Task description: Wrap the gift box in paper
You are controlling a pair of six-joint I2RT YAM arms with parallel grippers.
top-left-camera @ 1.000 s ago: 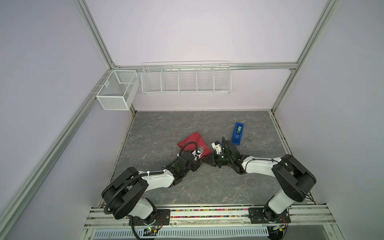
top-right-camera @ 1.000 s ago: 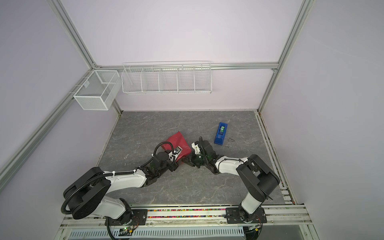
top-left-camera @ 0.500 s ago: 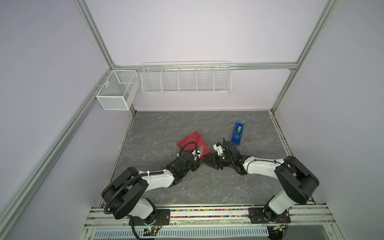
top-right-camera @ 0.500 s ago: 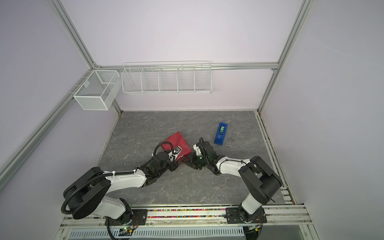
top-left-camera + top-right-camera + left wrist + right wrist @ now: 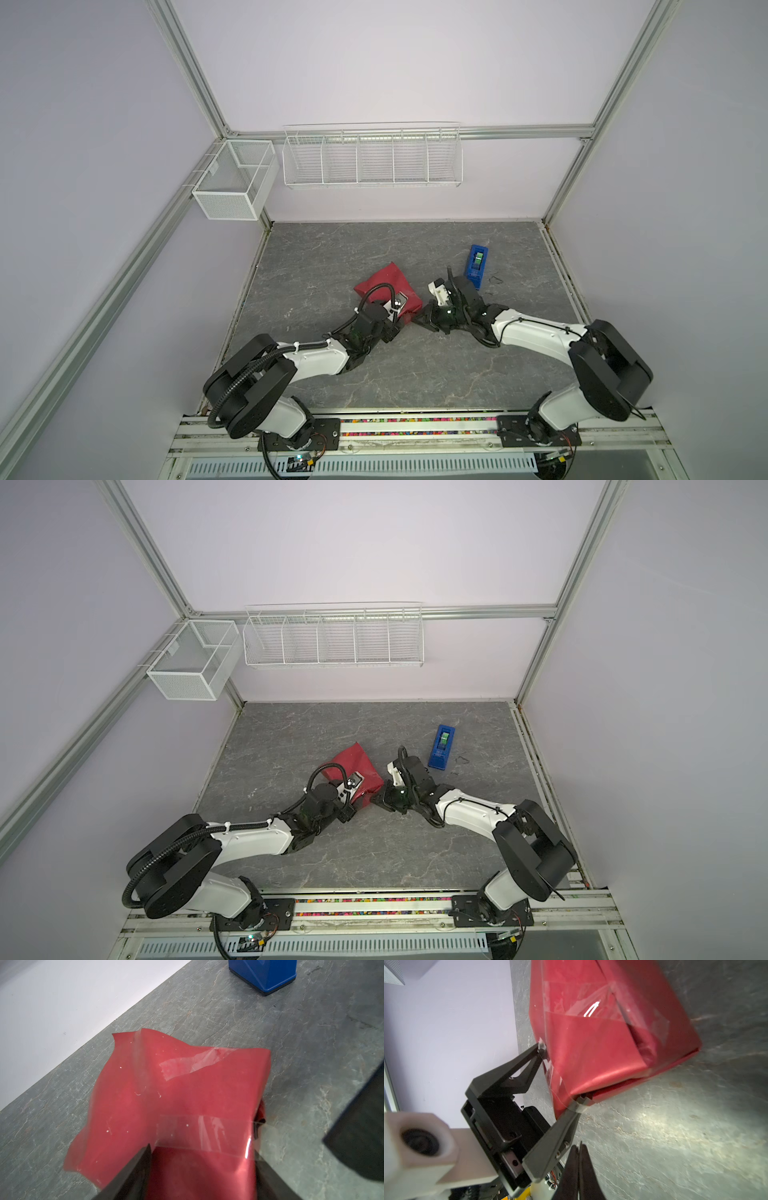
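The gift box is hidden inside the red paper (image 5: 386,282) (image 5: 353,762), which is folded round it and held by clear tape strips. The loose far end of the paper lies crumpled on the floor (image 5: 128,1088). My left gripper (image 5: 400,319) (image 5: 353,801) (image 5: 202,1167) is shut on the wrapped box, one black finger on each side (image 5: 536,1053). My right gripper (image 5: 417,322) (image 5: 374,801) (image 5: 579,1157) is shut, with nothing seen between its fingers. It sits low on the floor by the parcel's near corner (image 5: 602,1053), close to the left gripper's finger.
A blue tape dispenser (image 5: 476,262) (image 5: 442,746) (image 5: 264,974) with a green roll stands beyond the right gripper. A long wire basket (image 5: 372,156) and a small mesh basket (image 5: 232,183) hang on the back and left walls. The floor is grey stone-patterned.
The right gripper has shifted slightly beside the parcel's near corner. The left arm and the wrapped box have stayed where they were.
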